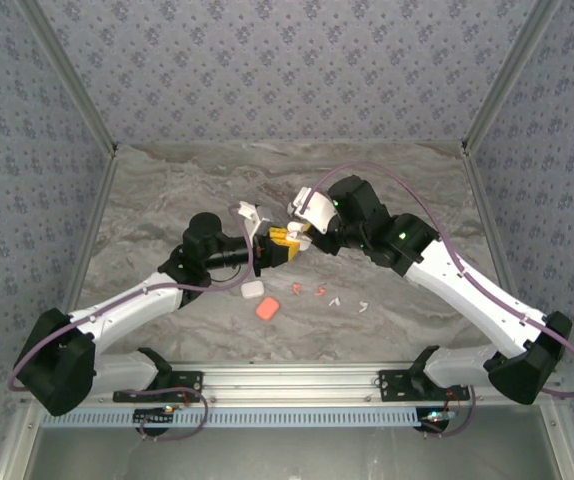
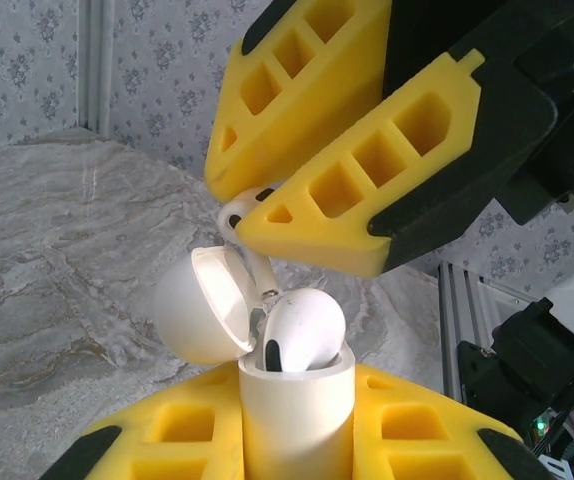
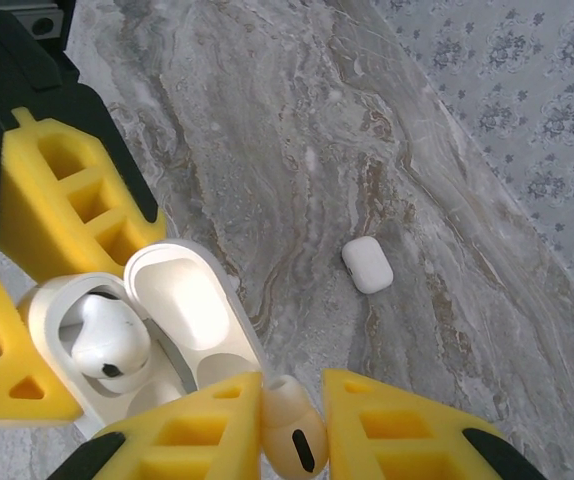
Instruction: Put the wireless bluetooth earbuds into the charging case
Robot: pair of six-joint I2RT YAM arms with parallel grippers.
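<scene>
A small white stemmed plastic earbud (image 3: 288, 425) is pinched in my right gripper (image 3: 289, 400), just above the open white rounded plastic charging case (image 2: 294, 425), which my left gripper (image 2: 297, 398) clamps. A second white bud (image 2: 304, 328) sits seated inside. Next, I judge, comes lowering mine stem-first into the free socket.

Marble table (image 1: 167, 190): white case (image 1: 251, 290), orange-red case (image 1: 267, 308), earbuds (image 1: 363, 307) scattered beside.

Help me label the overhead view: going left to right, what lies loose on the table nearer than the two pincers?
In order: white case → orange-red case → orange-red earbud → second orange-red earbud → white earbud → second white earbud.
</scene>
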